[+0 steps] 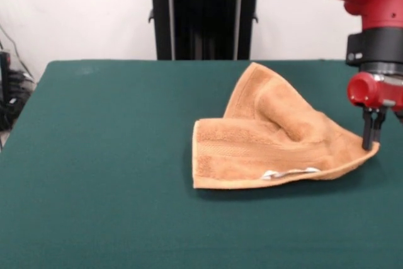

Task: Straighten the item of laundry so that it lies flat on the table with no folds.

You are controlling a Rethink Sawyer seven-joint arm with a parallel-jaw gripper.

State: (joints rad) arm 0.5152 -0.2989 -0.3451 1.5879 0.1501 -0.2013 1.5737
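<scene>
Orange-tan towel (277, 140) is being pinched at one corner on the green table (101, 174).

The towel is lying right of the table's middle in the front view, bunched rather than flat: a folded layer is being shown along its near side, with a woven border band running left to right across it and a small white tag (289, 172) sitting at the near edge. A raised ridge is running up through its middle toward a peaked far corner. Its rightmost corner is being held by the gripper (373, 138), whose two dark fingers are closed tightly together on the cloth. The red and black arm (371, 4) is coming down from the upper right, and the black pedestal (204, 14) is standing beyond the far edge.
</scene>
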